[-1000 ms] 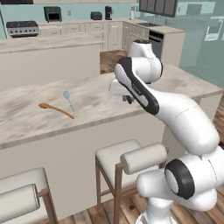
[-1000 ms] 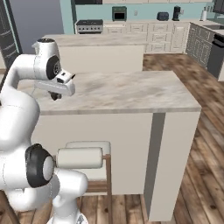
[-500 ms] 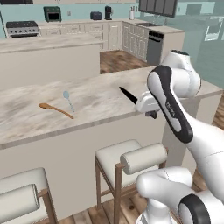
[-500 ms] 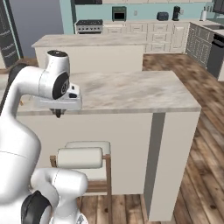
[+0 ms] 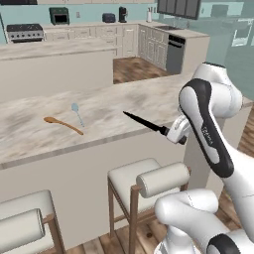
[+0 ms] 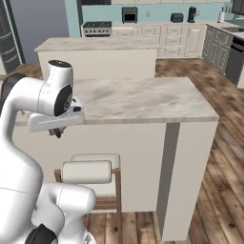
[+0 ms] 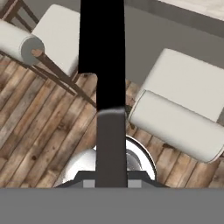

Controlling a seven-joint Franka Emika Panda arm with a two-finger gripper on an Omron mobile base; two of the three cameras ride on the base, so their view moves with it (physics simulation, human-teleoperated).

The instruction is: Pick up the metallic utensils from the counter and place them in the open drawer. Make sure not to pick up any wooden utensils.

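Note:
My gripper is shut on the handle of the black-handled knife, one of the metallic utensils. It holds the knife level just past the counter's front edge, with the dark blade pointing left over the slab. In the hand view the knife runs up the middle, above the stools and wooden floor. The pale silver-blue spoon lies on the counter at the left. Just beside it rests the orange-brown wooden spoon. In the right base view the gripper hangs in front of the counter edge. The open drawer is out of view.
Two cream padded stools stand against the counter's front, below the gripper. A second island sits behind the counter, with kitchen cabinets and a stove along the back wall. Wooden floor lies to the right.
The arm has swung right and back from over the counter to its front edge, carrying the knife with it. Both spoons lie where they were.

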